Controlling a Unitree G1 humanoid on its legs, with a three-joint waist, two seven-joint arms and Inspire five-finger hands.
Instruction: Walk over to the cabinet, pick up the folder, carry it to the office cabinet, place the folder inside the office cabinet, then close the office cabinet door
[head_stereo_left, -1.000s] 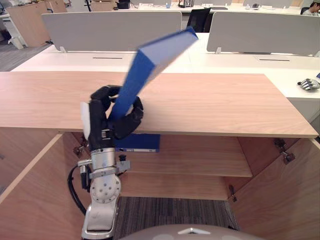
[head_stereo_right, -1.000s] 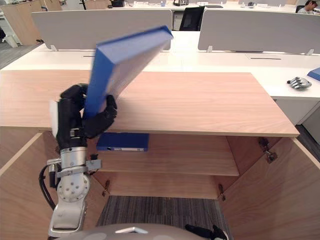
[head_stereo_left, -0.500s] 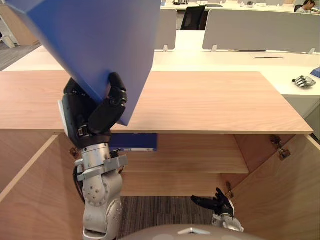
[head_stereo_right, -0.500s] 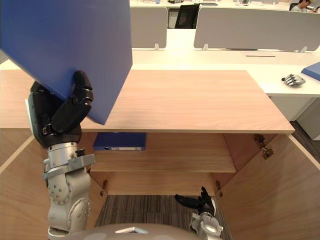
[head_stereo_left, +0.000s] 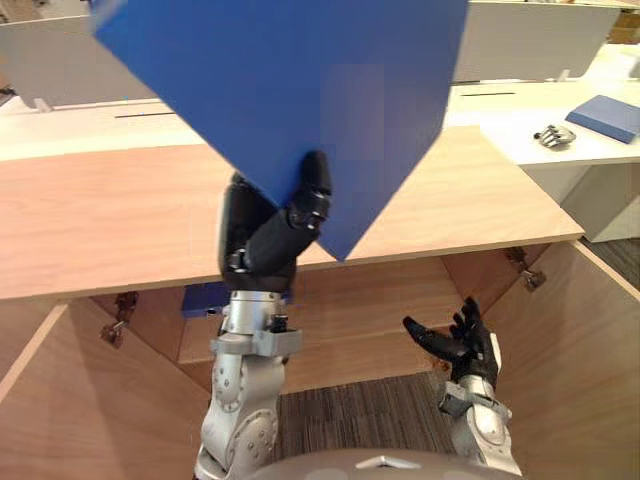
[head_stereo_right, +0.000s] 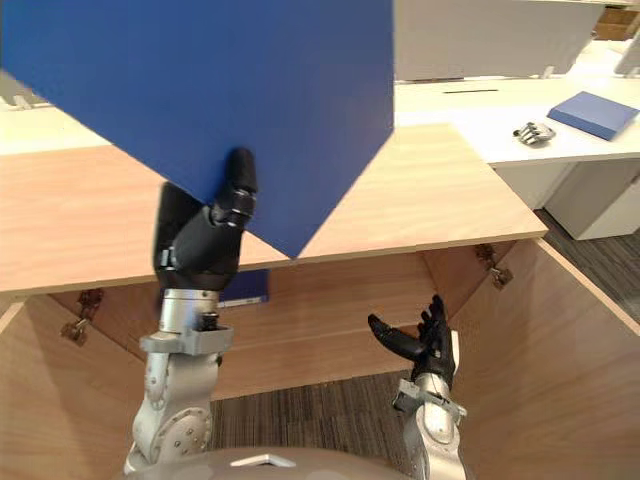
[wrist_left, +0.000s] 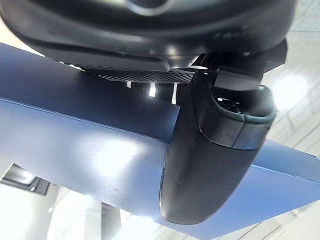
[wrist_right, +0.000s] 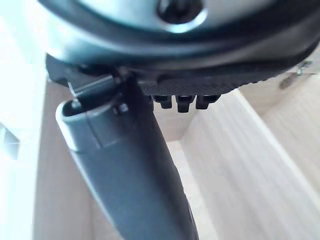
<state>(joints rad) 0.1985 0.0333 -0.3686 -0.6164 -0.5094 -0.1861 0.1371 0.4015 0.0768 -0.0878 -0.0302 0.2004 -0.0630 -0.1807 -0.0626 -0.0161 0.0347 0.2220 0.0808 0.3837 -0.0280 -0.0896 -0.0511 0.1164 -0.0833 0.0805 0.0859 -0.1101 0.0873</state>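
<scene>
Two hands, one big blue folder (head_stereo_left: 290, 90) held up high.
The left hand (head_stereo_left: 266, 234), in the middle of the frame, is curled tight round the folder's bottom corner. The right hand (head_stereo_left: 468, 348), lower right, is spread wide and holds nothing, in front of the open wooden cabinet (head_stereo_left: 100, 220).

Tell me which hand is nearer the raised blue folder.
Left. The left hand grips the folder by its lower edge; the right hand is open, lower down, clear of it.
</scene>
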